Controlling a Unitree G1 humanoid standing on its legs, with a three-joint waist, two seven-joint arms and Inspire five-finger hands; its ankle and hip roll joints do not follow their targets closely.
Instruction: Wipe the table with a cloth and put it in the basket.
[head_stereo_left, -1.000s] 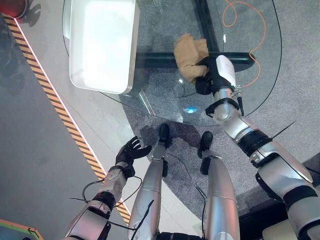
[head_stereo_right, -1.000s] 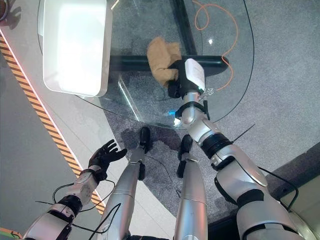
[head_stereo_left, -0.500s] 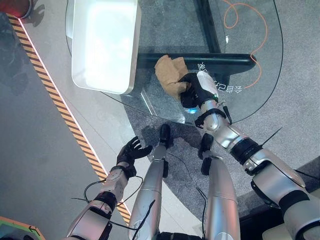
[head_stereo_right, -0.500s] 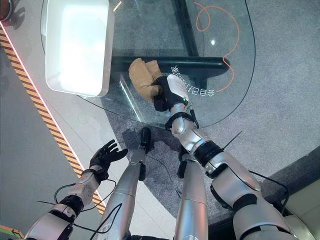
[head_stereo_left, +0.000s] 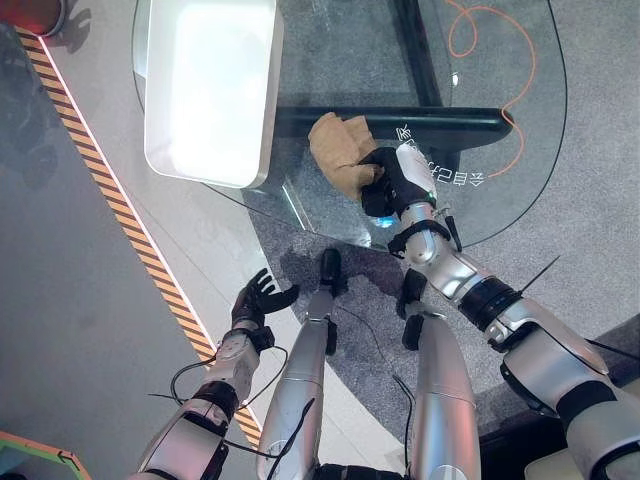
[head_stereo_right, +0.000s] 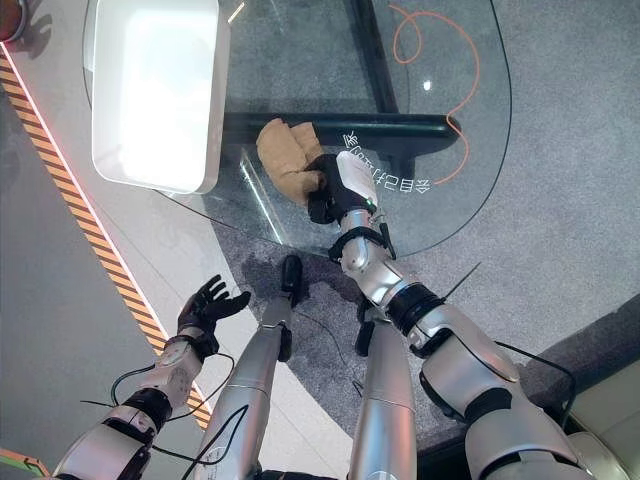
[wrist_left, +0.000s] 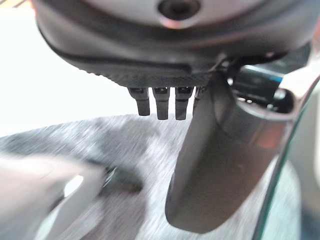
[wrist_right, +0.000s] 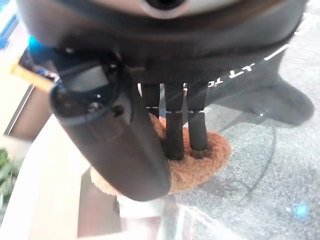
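a short row of white printed characters is seen on the glass table, just beside the right hand; they are seen reversed and cannot be read. the same white print is caught in the right wrist view, again not legible. a band of orange and black warning stripes is laid along the floor, with no words on it. no other label, number or sign can be made out.
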